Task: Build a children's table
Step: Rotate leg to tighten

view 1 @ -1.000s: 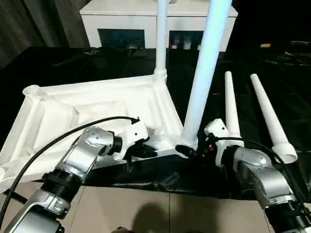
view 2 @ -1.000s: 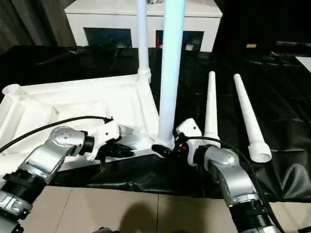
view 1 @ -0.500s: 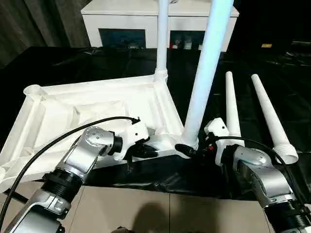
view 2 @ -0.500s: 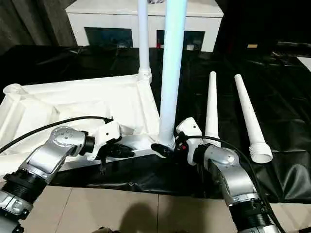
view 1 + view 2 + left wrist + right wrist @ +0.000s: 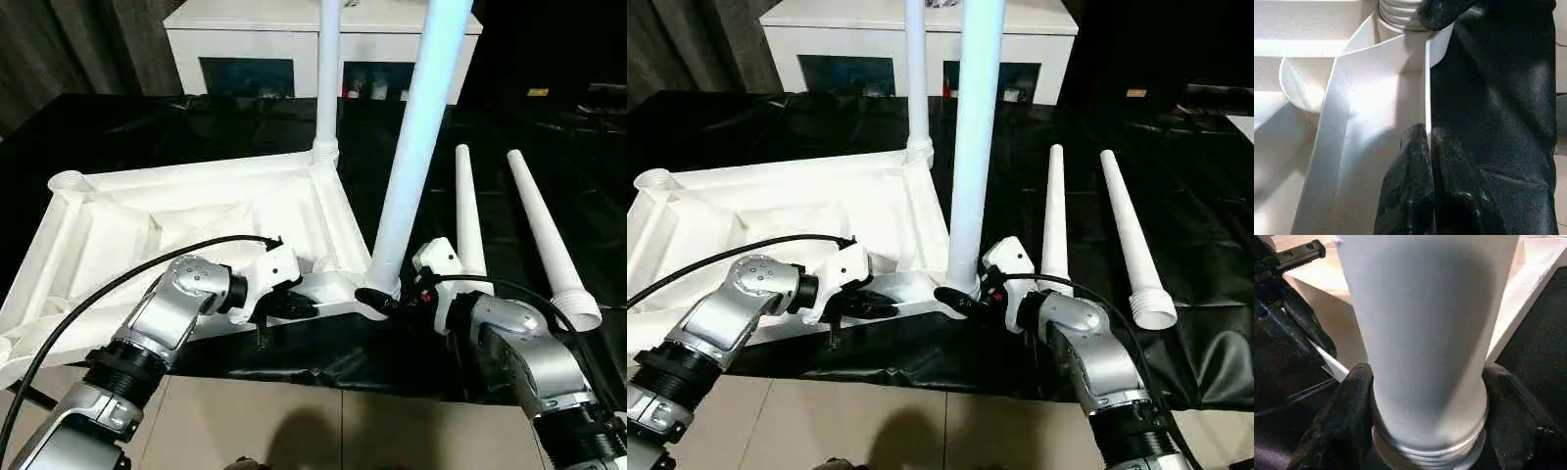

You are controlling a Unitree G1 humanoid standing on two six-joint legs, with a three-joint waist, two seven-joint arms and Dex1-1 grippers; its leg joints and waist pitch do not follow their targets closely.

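We saw the right gripper [image 5: 965,297] with its fingers [image 5: 1347,406] either side of the upright white tapered tube leg [image 5: 416,147] at the near socket of the ribbed white plastic tabletop [image 5: 186,220] — whether they pinched it we could not tell. The left gripper [image 5: 1429,142] pinched the tabletop's near rim.

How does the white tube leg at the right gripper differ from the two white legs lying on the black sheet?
The white tube leg at the right gripper stands upright in the near corner of the white ribbed tabletop, the gripper's fingers either side of its base. The two loose legs lie flat on the black sheet, unattached. All are white tapered tubes.
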